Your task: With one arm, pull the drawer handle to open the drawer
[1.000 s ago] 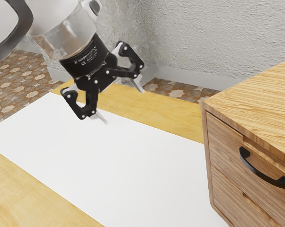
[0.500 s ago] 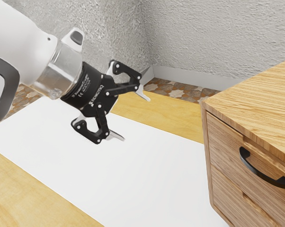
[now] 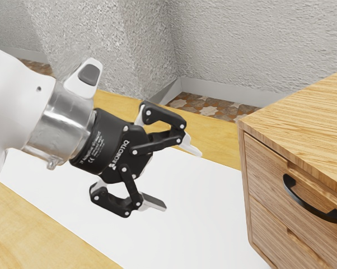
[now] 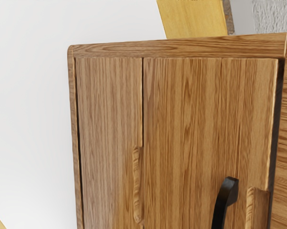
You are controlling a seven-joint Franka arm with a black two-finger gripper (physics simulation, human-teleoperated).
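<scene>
A wooden cabinet (image 3: 303, 145) stands at the exterior view's right, its upper drawer (image 3: 269, 168) flush with the front and carrying a curved black handle (image 3: 311, 204). My black gripper (image 3: 177, 176) hangs open over the white mat, well to the left of the cabinet, fingers pointing toward it with nothing between them. In the wrist view the cabinet front (image 4: 177, 138) faces the hand, and one end of the black handle (image 4: 223, 200) shows.
A white mat (image 3: 202, 224) covers the wooden tabletop (image 3: 23, 235) under the hand. A grey textured wall (image 3: 241, 39) runs behind, with patterned floor tiles (image 3: 207, 105) at its foot. A lower drawer (image 3: 280, 235) sits beneath the handled one.
My hand has swung down and toward the exterior view's right, turning from pointing downward to pointing at the cabinet. The fingers stay open. The drawer has not moved.
</scene>
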